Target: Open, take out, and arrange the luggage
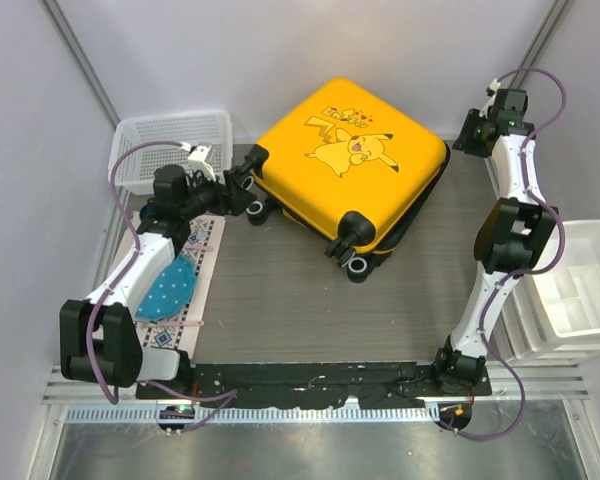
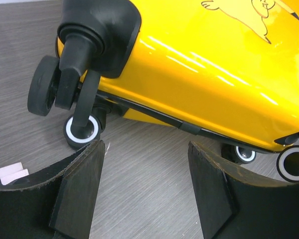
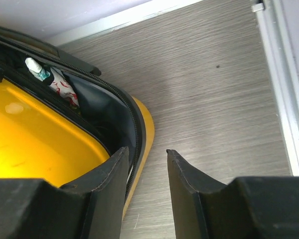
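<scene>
Brace the luggage point(image 1: 350, 150) at its wheels point(image 2: 44, 85) with the spread left pincer point(image 2: 145, 145); hook the unzipped lid point(image 3: 35, 144) with the spread right pincer point(image 3: 146, 152)

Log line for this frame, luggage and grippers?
luggage: lid ajar at one corner | left gripper: open, beside wheels, empty | right gripper: open, at that corner, empty

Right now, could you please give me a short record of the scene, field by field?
luggage: yellow, lying flat, print up, zip partly undone, lid ajar at right corner
seen inside: small tube, red-patterned item
left jaws: open, facing the wheels, holding nothing
right jaws: open over the luggage's unzipped corner
nearby: white basket far left, white bins right, blue dotted cloth
</scene>
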`<state>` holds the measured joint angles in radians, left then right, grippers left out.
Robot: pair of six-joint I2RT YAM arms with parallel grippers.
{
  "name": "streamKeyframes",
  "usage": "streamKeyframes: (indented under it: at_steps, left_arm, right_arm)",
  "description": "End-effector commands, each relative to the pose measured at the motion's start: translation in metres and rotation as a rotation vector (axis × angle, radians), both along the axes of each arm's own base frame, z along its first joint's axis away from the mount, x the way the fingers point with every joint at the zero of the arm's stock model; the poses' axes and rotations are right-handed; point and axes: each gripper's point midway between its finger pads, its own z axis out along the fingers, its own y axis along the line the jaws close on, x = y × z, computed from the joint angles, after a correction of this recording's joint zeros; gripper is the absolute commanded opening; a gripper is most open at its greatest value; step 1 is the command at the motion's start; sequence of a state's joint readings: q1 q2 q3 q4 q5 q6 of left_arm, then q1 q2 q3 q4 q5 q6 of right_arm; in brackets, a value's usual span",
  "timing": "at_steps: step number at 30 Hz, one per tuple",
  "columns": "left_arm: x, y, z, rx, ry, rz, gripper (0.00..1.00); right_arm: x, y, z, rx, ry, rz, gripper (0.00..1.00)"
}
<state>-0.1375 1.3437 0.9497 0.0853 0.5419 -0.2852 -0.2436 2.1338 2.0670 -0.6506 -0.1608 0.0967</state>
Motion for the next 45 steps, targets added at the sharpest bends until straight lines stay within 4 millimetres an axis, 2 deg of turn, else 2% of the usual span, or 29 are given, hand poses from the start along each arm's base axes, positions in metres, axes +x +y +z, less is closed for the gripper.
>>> streamKeyframes:
  at_steps: [1, 3, 9, 12, 14, 15, 16, 17, 18, 19, 20, 21, 23, 24, 26, 27, 29, 30, 31, 32, 33, 34, 35, 36, 37, 39, 41, 43, 45]
  left_arm:
    - [-0.007, -0.003, 0.005, -0.016, -0.019, -0.014, 0.72]
    - [-0.011, -0.002, 0.004, -0.014, -0.015, -0.014, 0.72]
    - [-0.018, 0.0, 0.001, -0.004, 0.002, -0.007, 0.72]
    - [-0.02, 0.001, -0.001, -0.017, 0.024, 0.003, 0.72]
    - [-0.021, 0.001, -0.003, -0.04, 0.05, 0.02, 0.72]
    - [-0.021, 0.002, -0.005, -0.047, 0.061, 0.033, 0.72]
    - [-0.023, 0.003, -0.012, -0.055, 0.083, 0.051, 0.72]
    - [-0.023, 0.005, -0.013, -0.066, 0.088, 0.063, 0.72]
    - [-0.025, 0.005, -0.019, -0.084, 0.113, 0.074, 0.71]
    - [-0.024, 0.005, -0.019, -0.088, 0.107, 0.079, 0.71]
    - [-0.024, 0.005, -0.022, -0.091, 0.113, 0.085, 0.71]
    - [-0.022, 0.007, -0.024, -0.092, 0.122, 0.099, 0.71]
    - [-0.017, 0.012, -0.031, -0.083, 0.139, 0.143, 0.71]
    - [-0.014, 0.014, -0.035, -0.078, 0.152, 0.156, 0.71]
    - [-0.009, 0.015, -0.041, -0.073, 0.172, 0.17, 0.7]
    - [-0.004, 0.014, -0.045, -0.071, 0.183, 0.164, 0.69]
    - [-0.001, 0.007, -0.045, -0.08, 0.187, 0.137, 0.68]
    - [0.004, 0.003, -0.043, -0.084, 0.182, 0.124, 0.67]
    - [0.007, -0.004, -0.052, -0.075, 0.207, 0.103, 0.66]
    - [0.013, -0.009, -0.049, -0.074, 0.202, 0.092, 0.65]
    - [0.015, -0.013, -0.052, -0.07, 0.212, 0.08, 0.65]
    - [0.017, -0.024, -0.062, -0.06, 0.236, 0.055, 0.64]
    - [0.021, -0.03, -0.059, -0.056, 0.226, 0.04, 0.64]
    - [0.022, -0.036, -0.062, -0.049, 0.229, 0.032, 0.64]
    - [0.02, -0.048, -0.07, -0.041, 0.247, 0.005, 0.64]
    - [0.018, -0.069, -0.07, -0.037, 0.24, -0.05, 0.64]
    - [0.022, -0.083, -0.076, -0.043, 0.256, -0.069, 0.64]
    - [0.031, -0.1, -0.07, -0.079, 0.229, -0.092, 0.64]
    - [0.05, -0.113, -0.072, -0.102, 0.224, -0.097, 0.64]
  right_arm:
    - [0.026, 0.008, 0.015, -0.014, -0.089, 0.073, 0.43]
    - [0.031, 0.011, 0.012, -0.015, -0.092, 0.089, 0.43]
    - [0.04, 0.009, -0.025, -0.043, -0.037, 0.107, 0.4]
    - [0.039, 0.007, -0.037, -0.048, -0.01, 0.1, 0.3]
    - [0.033, 0.008, -0.039, -0.047, 0.008, 0.107, 0.07]
    - [0.029, 0.008, -0.038, -0.064, 0.013, 0.119, 0.01]
    - [0.02, 0.009, -0.047, -0.062, 0.043, 0.127, 0.01]
    - [0.013, 0.009, -0.032, -0.073, 0.027, 0.126, 0.01]
    - [-0.003, 0.011, -0.047, -0.062, 0.073, 0.127, 0.0]
    - [-0.013, 0.007, -0.046, -0.058, 0.08, 0.117, 0.0]
    - [-0.022, 0.01, -0.017, -0.063, 0.023, 0.12, 0.0]
    - [-0.044, 0.012, -0.038, -0.045, 0.079, 0.114, 0.01]
    - [-0.066, 0.015, -0.029, -0.042, 0.063, 0.113, 0.0]
    - [-0.09, 0.021, -0.024, -0.039, 0.062, 0.111, 0.01]
    - [-0.115, 0.026, -0.024, -0.022, 0.073, 0.106, 0.01]
    - [-0.139, 0.036, -0.02, -0.007, 0.07, 0.121, 0.01]
    - [-0.162, 0.048, -0.019, 0.01, 0.065, 0.149, 0.01]
    - [-0.179, 0.056, -0.03, 0.028, 0.088, 0.177, 0.0]
    - [-0.188, 0.059, -0.017, 0.014, 0.05, 0.182, 0.01]
    - [-0.196, 0.062, -0.018, 0.017, 0.055, 0.183, 0.01]
    - [-0.205, 0.064, -0.023, 0.02, 0.071, 0.185, 0.07]
    - [-0.21, 0.066, -0.018, 0.016, 0.06, 0.189, 0.21]
    - [-0.218, 0.066, -0.021, 0.018, 0.087, 0.182, 0.35]
    - [-0.22, 0.065, -0.017, 0.012, 0.089, 0.171, 0.53]
    - [-0.222, 0.061, -0.015, -0.001, 0.094, 0.153, 0.61]
    - [-0.226, 0.059, -0.002, -0.008, 0.075, 0.157, 0.68]
    - [-0.232, 0.061, 0.012, -0.024, 0.047, 0.183, 0.7]
    - [-0.237, 0.06, 0.022, -0.042, 0.031, 0.199, 0.73]
    - [-0.242, 0.06, 0.031, -0.066, 0.016, 0.211, 0.73]
